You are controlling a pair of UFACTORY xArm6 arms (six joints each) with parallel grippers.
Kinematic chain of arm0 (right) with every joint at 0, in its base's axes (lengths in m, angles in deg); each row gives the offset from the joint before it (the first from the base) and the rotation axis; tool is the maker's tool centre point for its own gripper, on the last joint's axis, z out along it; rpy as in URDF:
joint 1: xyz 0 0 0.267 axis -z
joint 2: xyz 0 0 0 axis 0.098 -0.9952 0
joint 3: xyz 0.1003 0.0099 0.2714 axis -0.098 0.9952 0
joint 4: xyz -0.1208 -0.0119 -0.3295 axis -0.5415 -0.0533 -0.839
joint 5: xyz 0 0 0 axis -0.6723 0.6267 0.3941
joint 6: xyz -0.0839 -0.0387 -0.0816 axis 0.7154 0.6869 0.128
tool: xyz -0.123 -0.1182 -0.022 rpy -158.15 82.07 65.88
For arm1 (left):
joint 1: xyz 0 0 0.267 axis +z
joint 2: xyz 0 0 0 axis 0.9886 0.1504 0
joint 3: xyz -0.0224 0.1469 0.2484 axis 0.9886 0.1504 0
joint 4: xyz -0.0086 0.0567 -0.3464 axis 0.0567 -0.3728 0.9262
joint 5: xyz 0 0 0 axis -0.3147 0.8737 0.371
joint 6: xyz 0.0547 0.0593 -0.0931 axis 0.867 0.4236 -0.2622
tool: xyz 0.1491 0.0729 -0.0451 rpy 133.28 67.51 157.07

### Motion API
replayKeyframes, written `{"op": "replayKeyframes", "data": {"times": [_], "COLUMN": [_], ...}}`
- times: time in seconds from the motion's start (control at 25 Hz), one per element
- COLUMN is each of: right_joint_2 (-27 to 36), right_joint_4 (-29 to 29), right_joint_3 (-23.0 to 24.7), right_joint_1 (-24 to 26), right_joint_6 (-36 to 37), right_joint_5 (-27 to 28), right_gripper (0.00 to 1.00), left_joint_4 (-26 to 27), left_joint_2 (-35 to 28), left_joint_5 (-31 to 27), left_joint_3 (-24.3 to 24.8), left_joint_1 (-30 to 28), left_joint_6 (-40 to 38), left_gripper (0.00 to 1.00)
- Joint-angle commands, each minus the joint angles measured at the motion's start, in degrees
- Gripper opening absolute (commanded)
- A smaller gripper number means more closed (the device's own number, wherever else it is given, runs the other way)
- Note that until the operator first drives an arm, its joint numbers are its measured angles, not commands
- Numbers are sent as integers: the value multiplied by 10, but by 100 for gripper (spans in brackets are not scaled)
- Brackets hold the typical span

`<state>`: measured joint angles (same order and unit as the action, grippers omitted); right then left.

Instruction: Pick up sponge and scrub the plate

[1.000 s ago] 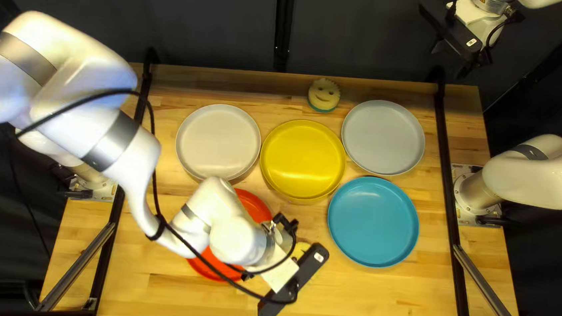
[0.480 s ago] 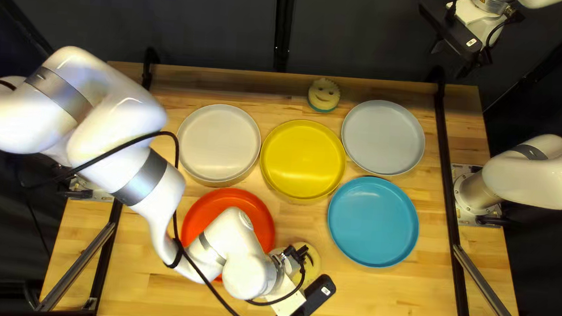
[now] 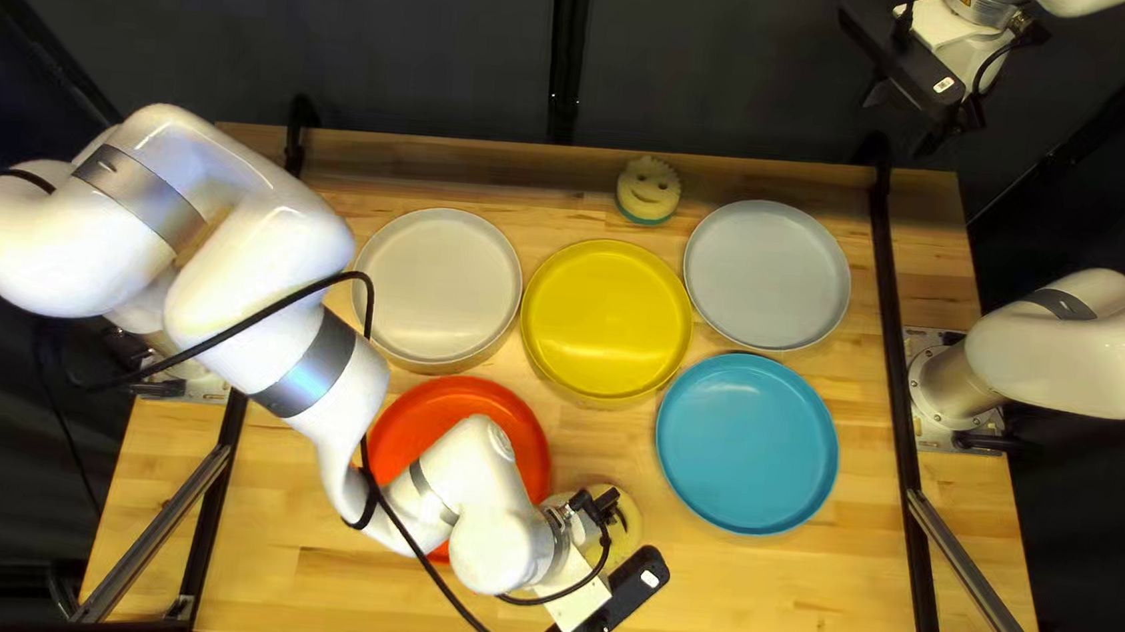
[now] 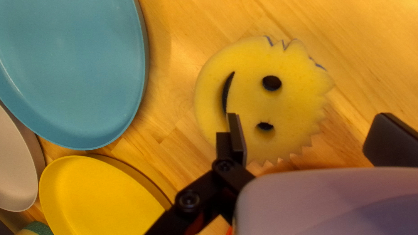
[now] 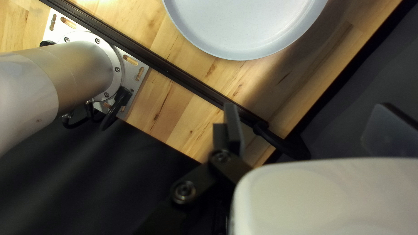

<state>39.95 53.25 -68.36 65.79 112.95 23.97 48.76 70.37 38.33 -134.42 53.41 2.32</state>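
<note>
My left gripper (image 3: pixel 616 608) is over the table's near edge, beside a round yellow sponge (image 3: pixel 627 522) that its wrist partly covers. In the left wrist view the open left gripper (image 4: pixel 311 134) hovers over the smiling sponge (image 4: pixel 248 98), one finger crossing its face and the other off to its side; neither grips it. A second smiling sponge (image 3: pixel 649 189) lies by the far edge. Plates are red (image 3: pixel 428 413), yellow (image 3: pixel 605 320), blue (image 3: pixel 748 444), white (image 3: pixel 438 284) and grey (image 3: pixel 768 276). Far off the table hangs my right gripper (image 3: pixel 899 122); its wrist view shows this gripper (image 5: pixel 310 126) open, holding nothing.
Across the red plate stretches my left arm (image 3: pixel 481 497), with a loose black cable along it. Dark rails run along both table sides, the right one (image 3: pixel 900 369) beside my right arm's base (image 3: pixel 962 388). In the right wrist view that base (image 5: pixel 87 69) shows too.
My left arm has swung toward the near edge and slightly right, uncovering more of the red plate and the near sponge. It barely moved over the last half second. The right arm stayed still.
</note>
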Motion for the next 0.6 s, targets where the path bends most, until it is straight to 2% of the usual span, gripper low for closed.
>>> {"op": "replayKeyframes", "data": {"times": [0.04,0.16,0.2,0.24,0.28,0.6], "right_joint_2": [0,0,0,0,0,0], "right_joint_4": [0,0,0,0,0,0], "right_joint_3": [0,0,0,0,0,0], "right_joint_1": [0,0,0,0,0,0], "right_joint_6": [0,0,0,0,0,0], "right_joint_5": [0,0,0,0,0,0], "right_gripper": [100,100,100,100,100,100], "left_joint_4": [-4,-2,0,0,0,0], "left_joint_2": [1,1,0,0,0,0], "left_joint_5": [7,14,16,16,16,16], "left_joint_3": [4,8,9,9,9,9], "left_joint_1": [-1,0,0,0,0,0], "left_joint_6": [-6,-4,-2,-2,-2,-2], "left_gripper": [100,98,81,7,0,0]}}
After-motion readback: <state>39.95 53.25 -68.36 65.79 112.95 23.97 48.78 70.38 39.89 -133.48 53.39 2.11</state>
